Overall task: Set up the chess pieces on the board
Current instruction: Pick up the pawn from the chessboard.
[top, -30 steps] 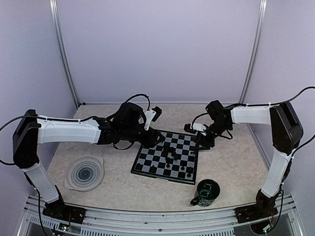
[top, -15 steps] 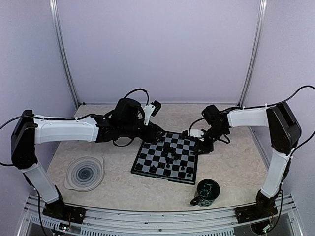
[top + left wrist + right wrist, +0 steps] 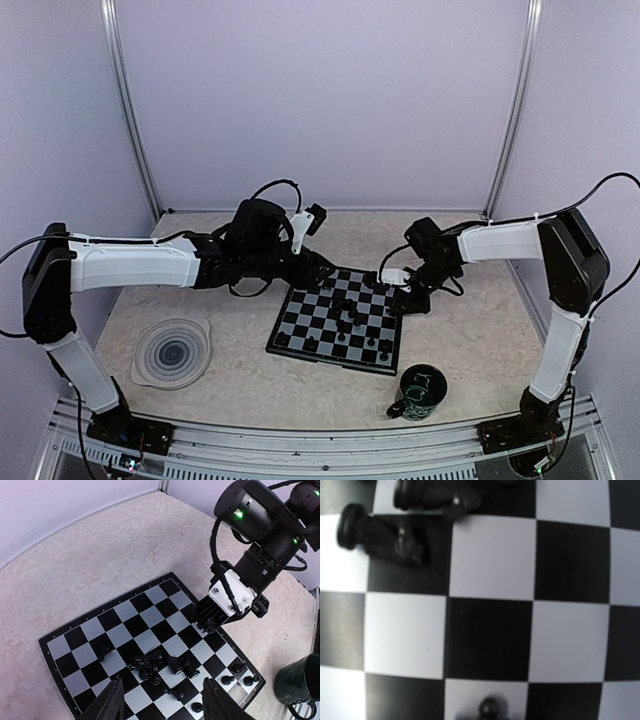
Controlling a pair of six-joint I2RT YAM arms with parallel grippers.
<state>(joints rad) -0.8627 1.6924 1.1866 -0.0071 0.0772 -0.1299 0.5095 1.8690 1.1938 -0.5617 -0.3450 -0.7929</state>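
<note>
No legible text or markings.

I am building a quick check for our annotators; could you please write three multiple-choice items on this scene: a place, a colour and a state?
1. Where is the mug? A on the table by the board's near right corner; B on the board; C on the plate.
2. What colour are the chess pieces? A white; B red; C black.
3. How is the left gripper? A shut on a piece; B open, empty; C shut on the mug.
Answers: 1 A, it stands on bare table; 2 C, all seen are black; 3 B, fingers apart, nothing between.
</note>
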